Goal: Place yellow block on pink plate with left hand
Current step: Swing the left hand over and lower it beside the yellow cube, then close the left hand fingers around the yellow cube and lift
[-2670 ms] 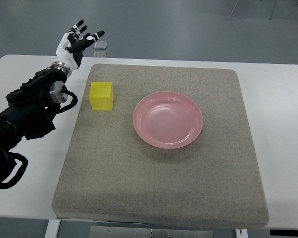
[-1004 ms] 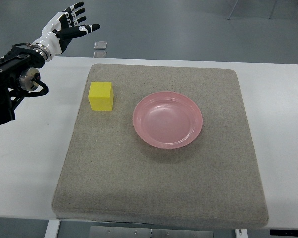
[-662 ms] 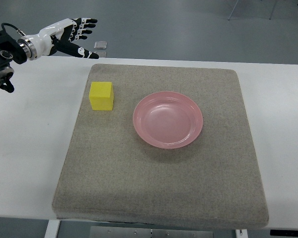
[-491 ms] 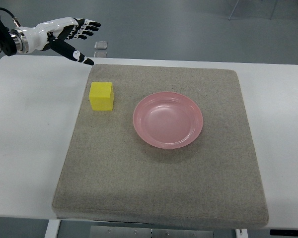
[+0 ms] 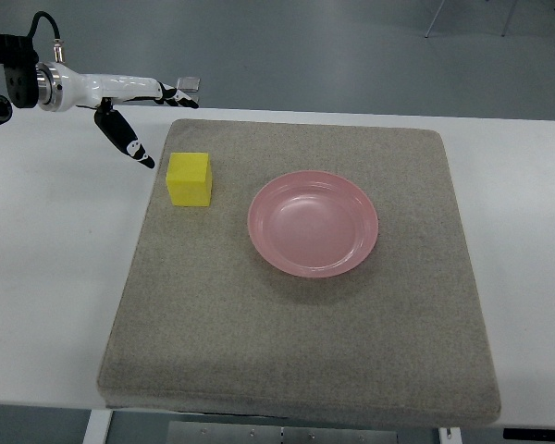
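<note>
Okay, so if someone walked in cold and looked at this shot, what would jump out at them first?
Probably the pink plate, empty, near the middle of the grey mat, and the yellow block sitting apart from it toward the mat's far left corner. Then the left hand, reaching in from the upper left with fingers spread, its thumb pointing down near the block without touching it.

White table (image 5: 518, 240), grey felt mat (image 5: 296, 342) lying on it

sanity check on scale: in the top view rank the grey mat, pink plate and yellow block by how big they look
1. grey mat, by far the largest
2. pink plate, lying on the mat
3. yellow block, smallest, on the mat left of the plate
</note>
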{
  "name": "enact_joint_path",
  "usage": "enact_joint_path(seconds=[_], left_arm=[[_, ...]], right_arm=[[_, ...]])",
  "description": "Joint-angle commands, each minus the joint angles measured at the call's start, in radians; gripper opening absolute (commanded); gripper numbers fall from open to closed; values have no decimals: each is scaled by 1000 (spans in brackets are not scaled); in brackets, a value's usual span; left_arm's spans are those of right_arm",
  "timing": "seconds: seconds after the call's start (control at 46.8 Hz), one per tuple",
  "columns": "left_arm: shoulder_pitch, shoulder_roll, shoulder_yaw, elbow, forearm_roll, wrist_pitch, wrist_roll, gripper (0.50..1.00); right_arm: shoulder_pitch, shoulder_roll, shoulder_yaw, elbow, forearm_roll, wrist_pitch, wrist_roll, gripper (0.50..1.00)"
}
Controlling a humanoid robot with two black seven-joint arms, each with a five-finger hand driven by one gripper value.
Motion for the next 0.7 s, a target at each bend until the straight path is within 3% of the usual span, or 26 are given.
enact_joint_path(seconds=[0.0, 0.683], left_arm=[[1, -1, -1, -22, 7, 0, 1, 988], [70, -71, -2, 30, 12, 48, 12, 988]], right_arm=[[-1, 0, 0, 0, 0, 0, 0, 924], [-1, 0, 0, 0, 0, 0, 0, 924]])
